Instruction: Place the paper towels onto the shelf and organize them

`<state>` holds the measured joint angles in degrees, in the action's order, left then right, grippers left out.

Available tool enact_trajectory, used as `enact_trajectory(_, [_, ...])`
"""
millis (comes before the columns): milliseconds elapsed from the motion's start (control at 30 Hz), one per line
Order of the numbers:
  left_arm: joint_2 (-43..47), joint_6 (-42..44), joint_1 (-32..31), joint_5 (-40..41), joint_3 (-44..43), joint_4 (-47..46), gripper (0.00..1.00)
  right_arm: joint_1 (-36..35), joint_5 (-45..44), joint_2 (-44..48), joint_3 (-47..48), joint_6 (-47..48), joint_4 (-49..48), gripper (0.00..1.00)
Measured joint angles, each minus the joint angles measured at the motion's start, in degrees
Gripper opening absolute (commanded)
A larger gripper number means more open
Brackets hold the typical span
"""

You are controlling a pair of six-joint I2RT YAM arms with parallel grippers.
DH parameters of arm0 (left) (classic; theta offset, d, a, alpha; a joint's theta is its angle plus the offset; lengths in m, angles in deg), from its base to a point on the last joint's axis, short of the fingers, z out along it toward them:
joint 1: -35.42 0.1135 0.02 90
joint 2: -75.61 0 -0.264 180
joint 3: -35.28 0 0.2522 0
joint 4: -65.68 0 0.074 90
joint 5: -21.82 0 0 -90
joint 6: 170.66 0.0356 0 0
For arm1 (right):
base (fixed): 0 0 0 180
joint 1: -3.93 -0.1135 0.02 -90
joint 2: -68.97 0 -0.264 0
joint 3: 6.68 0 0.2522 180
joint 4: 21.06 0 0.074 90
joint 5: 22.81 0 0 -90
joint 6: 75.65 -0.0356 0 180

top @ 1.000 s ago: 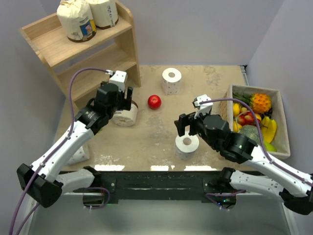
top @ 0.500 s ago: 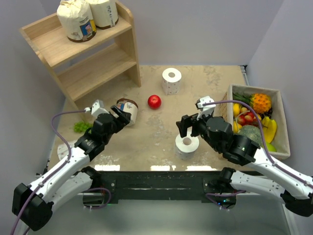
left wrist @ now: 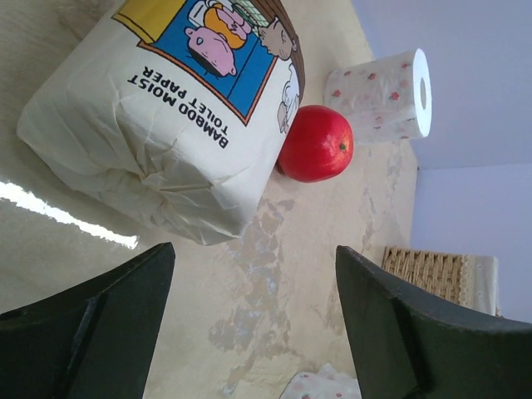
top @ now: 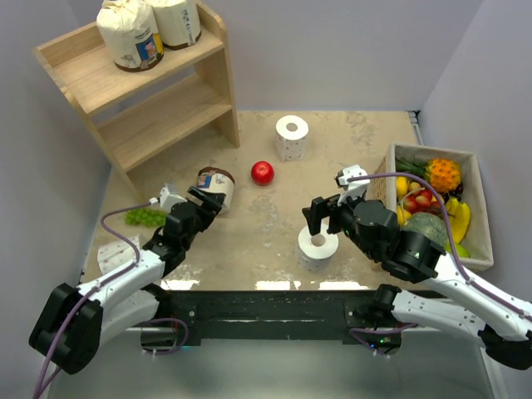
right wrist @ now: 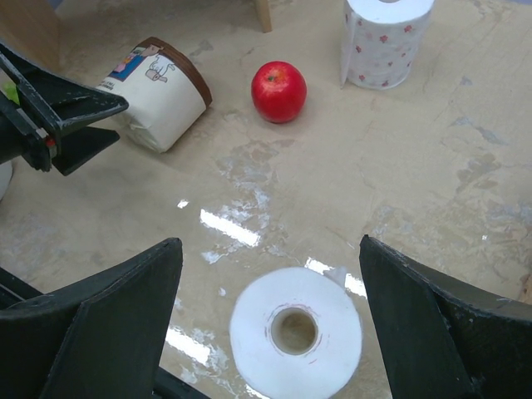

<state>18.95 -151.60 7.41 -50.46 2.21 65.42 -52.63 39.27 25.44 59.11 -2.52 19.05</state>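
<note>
From above, the shelf [top: 158, 108] stands at the far left corner of the table [top: 266, 233], with two wrapped rolls [top: 129, 35] side by side on its top tier. A lying wrapped roll [top: 216, 188] rests on its side on the table, just left of the apple [top: 263, 172]. The left gripper [top: 204, 203] points at it from the near side, jaws apart, with its tips just short of the wrapping and nothing held. The right gripper [top: 322, 218] hangs over the near white roll [top: 318, 247], which stands upright close to the table's front edge. Its jaws are spread wide. The far white roll [top: 292, 137] stands farther back, and the fruit box [top: 485, 224] sits at the right.

In the left wrist view, the lying wrapped roll fills the upper left, its label reading "BAMBOO MOIST TOILET PAPER". The two fingers [left wrist: 91, 320] are wide apart with only bare table between them. The roll lies just beyond the tips, nearer the left-hand one.

In the right wrist view, the near white roll shows its hollow core from above. It sits between the two fingers [right wrist: 440, 332] with a gap on each side, untouched.
</note>
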Motion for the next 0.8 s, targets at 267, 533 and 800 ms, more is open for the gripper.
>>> enact_trajectory(267, [-3.5, -0.5, 0.9, -0.2, 4.2, -10.0, 0.79, 0.0, 0.0, 0.0, 0.0, 0.0, 0.0, 0.91])
enact_trajectory(533, [-7.1, -0.4, 1.8, -0.4, 6.5, -18.8, 0.77, 0.0, 0.3, -0.1, 0.0, 0.0, -0.2, 0.91])
enact_trajectory(800, [-12.7, -0.6, 2.1, -0.8, 8.3, -27.1, 0.76, 0.0, 0.6, -2.0, 0.0, 0.2, -0.3, 0.91])
